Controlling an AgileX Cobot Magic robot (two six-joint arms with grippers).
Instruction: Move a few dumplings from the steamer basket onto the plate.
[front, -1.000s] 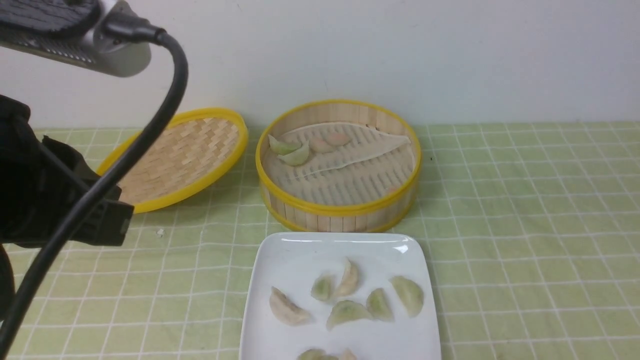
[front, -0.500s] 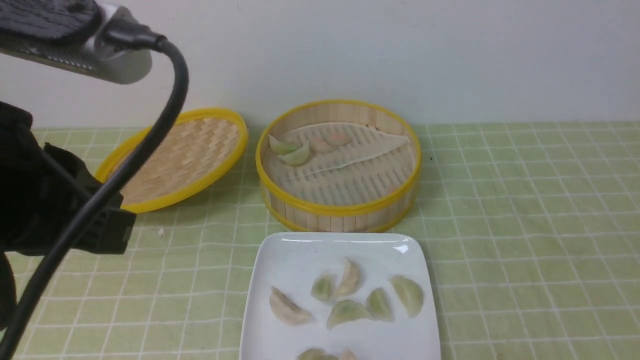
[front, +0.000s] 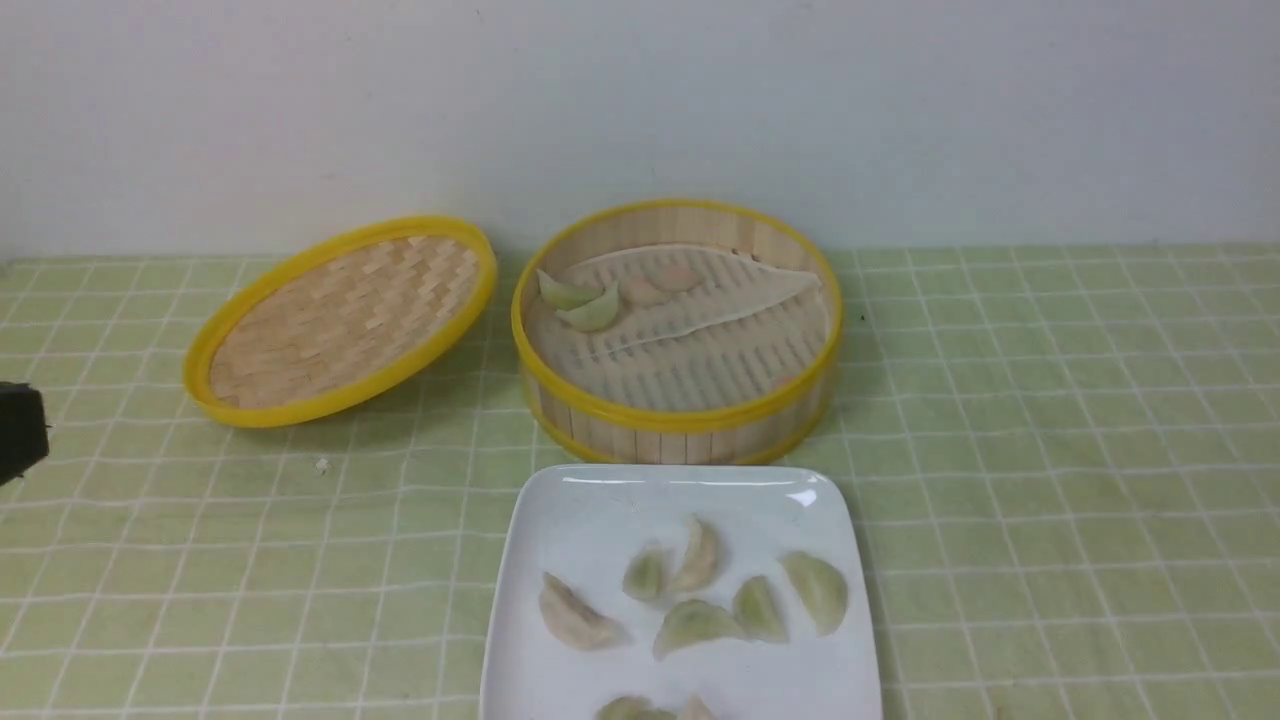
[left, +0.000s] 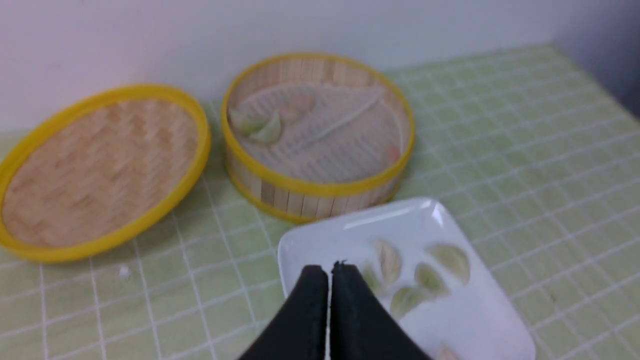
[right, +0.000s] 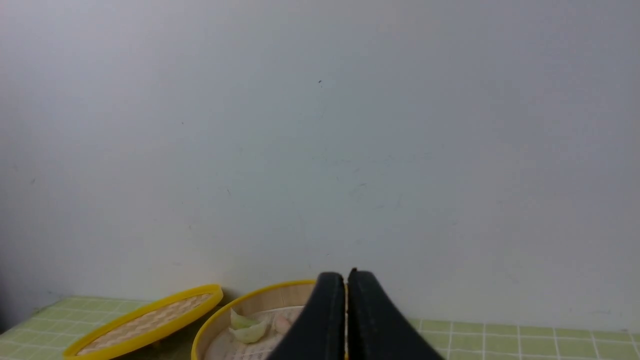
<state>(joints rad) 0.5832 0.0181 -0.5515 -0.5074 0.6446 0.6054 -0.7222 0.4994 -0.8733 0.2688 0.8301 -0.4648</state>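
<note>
Front view: your left jaw tips are showing at the left edge; the dumplings (front: 585, 303) are lying against the steamer basket's (front: 680, 420) far-left wall, long axes slanting, others on the plate (front: 600, 500). Left wrist: your left gripper (left: 329, 272) is sitting pressed together, empty, those dumplings well ahead of its tips. Right wrist: your right gripper (right: 346, 280), likewise pinched, is aiming above them; left looks nearer.

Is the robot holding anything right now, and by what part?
Nothing. The left end effector and right end effector are both shut and empty.
</note>
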